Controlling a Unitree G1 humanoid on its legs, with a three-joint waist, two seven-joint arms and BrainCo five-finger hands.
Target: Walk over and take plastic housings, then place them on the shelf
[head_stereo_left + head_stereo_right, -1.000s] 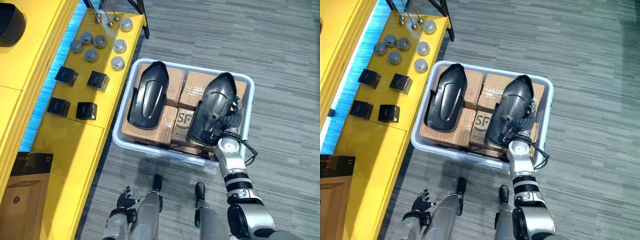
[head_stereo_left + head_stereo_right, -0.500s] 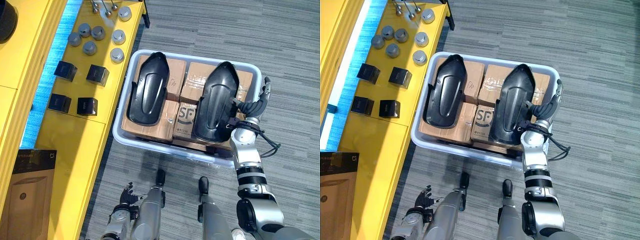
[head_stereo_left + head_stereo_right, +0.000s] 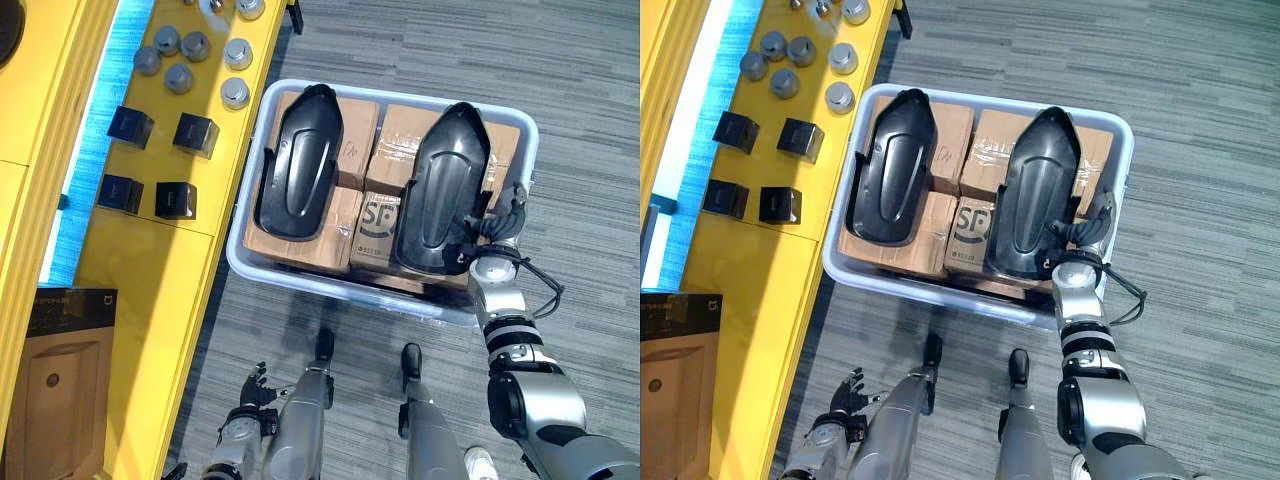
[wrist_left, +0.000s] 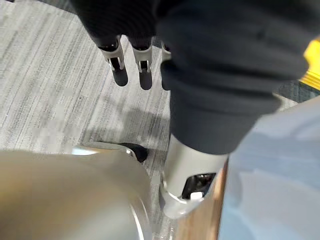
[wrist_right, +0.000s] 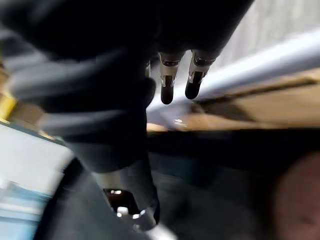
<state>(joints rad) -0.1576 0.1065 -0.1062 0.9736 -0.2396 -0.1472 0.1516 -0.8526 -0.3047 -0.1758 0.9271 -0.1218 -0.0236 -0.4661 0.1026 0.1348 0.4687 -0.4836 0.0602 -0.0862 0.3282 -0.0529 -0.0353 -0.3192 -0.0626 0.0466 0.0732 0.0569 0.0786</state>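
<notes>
Step in hand, as I judge it: picking up the first plastic housing. Two black housings lie side by side on cardboard boxes packed in a pale bin on the floor, the left housing nearer the yellow shelf and the right housing under the working arm. The right hand sits at the near right edge of the right housing, in the gap between it and the bin wall. In the right wrist view its fingers point out fairly straight above the bin rim and no wrap around the housing is seen. Whether they touch the housing I cannot tell. The left hand hangs low by the robot's side, fingers loose and straight over the carpet, holding nothing. To do this well, the fingers should go under the housing's raised side lip with the thumb over the top, since the shell looks smooth and domed and a top-only pinch would likely slip. The part is long, so a grasp at its near end will probably tip it. A hold closer to the middle, or the left hand brought in as support, seems safer. Lift straight up to clear the bin wall. On the shelf, small black boxes and silver caps occupy the far part, and the bare yellow stretch nearer the robot looks like the better landing spot.
</notes>
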